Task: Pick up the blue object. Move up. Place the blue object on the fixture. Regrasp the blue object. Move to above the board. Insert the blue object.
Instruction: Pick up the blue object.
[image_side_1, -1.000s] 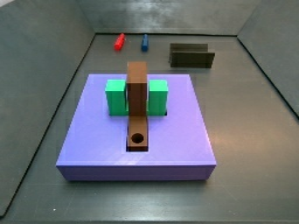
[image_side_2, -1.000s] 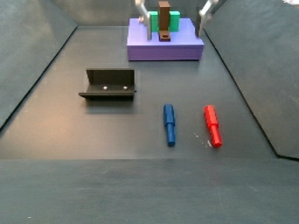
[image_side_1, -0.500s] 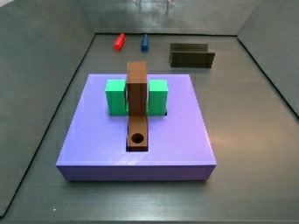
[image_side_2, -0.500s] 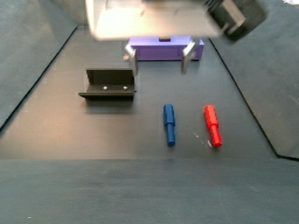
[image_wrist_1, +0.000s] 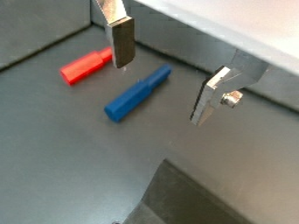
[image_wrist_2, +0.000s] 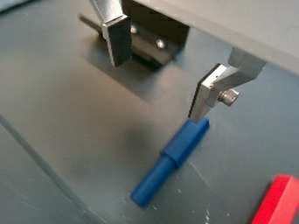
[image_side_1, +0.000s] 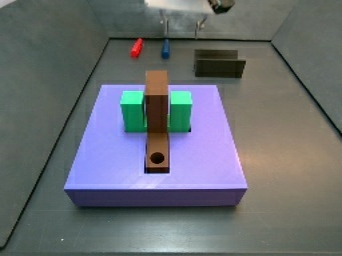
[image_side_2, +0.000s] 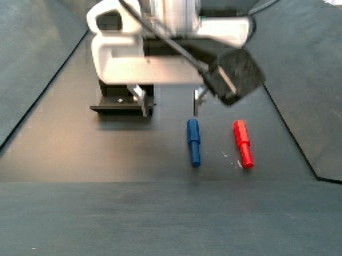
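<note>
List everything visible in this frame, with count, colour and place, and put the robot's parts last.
blue peg: 1, blue, lying on the floor beside the red peg.
red peg: 1, red, lying on the floor next to the blue peg.
fixture: 1, dark olive-grey, on the floor, partly behind the gripper in a side view.
board: 1, purple-blue, on the floor.
green blocks: 2, green, on the board.
brown strip: 1, brown with a round hole, along the board.
gripper: 1, silver fingers open, empty, above the floor near the blue peg.
</note>
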